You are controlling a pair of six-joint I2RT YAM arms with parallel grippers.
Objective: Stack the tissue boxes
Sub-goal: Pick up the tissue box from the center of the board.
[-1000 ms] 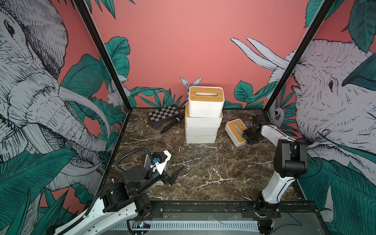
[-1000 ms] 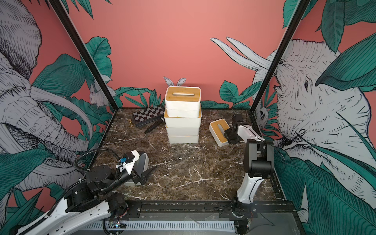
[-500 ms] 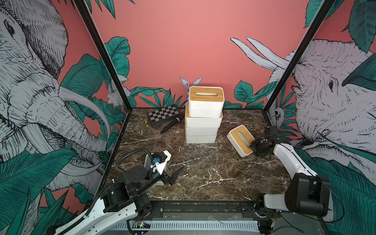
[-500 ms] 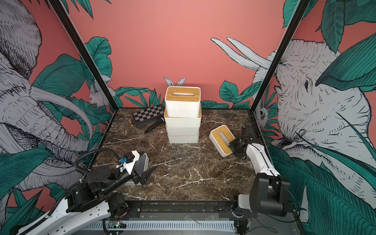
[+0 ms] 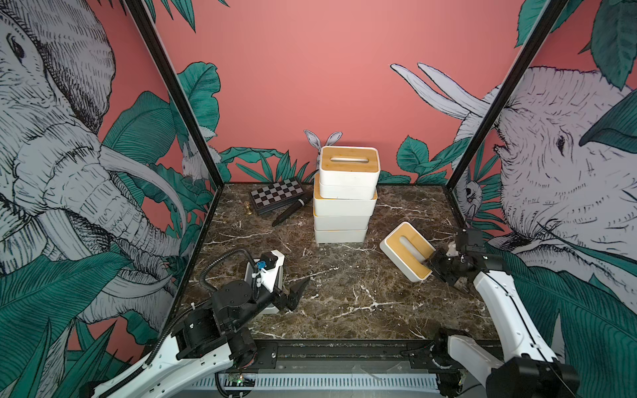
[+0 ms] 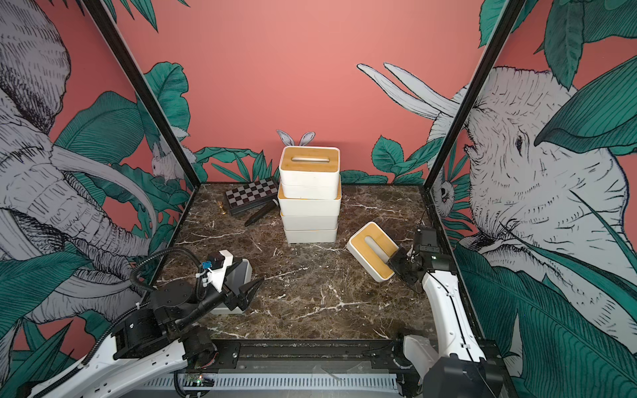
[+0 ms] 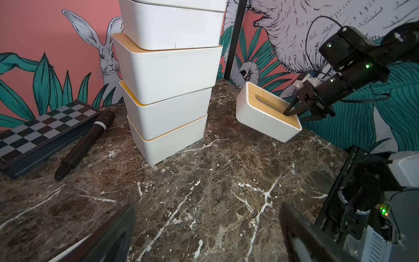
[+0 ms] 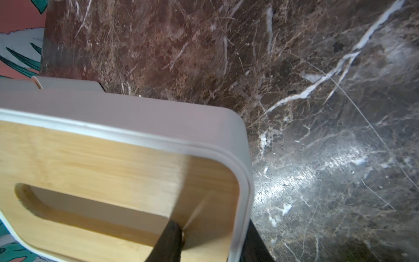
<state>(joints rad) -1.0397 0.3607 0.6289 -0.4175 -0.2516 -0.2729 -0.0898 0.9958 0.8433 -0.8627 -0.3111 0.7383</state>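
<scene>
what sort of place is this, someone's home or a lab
Probably a robot test booth, not a home: left arm and right arm on a front rail, printed elephant wall panels, marble-look tabletop.

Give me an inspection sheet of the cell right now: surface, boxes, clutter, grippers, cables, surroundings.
Surface: dark marble tabletop, no spills seen.
Job's things: stack of tissue boxes upright at back centre; bamboo-lidded box tilted at the right; grey-lidded box partly hidden under the left arm.
Clutter: chessboard case, black microphone, small gold chess piece, all back left.
Grippers: right gripper shut on the bamboo-lidded box's end, one finger in the slot; left gripper open, empty.
Cables: black corrugated hose looped over the left arm.
Surroundings: pink mural walls, black frame posts.
</scene>
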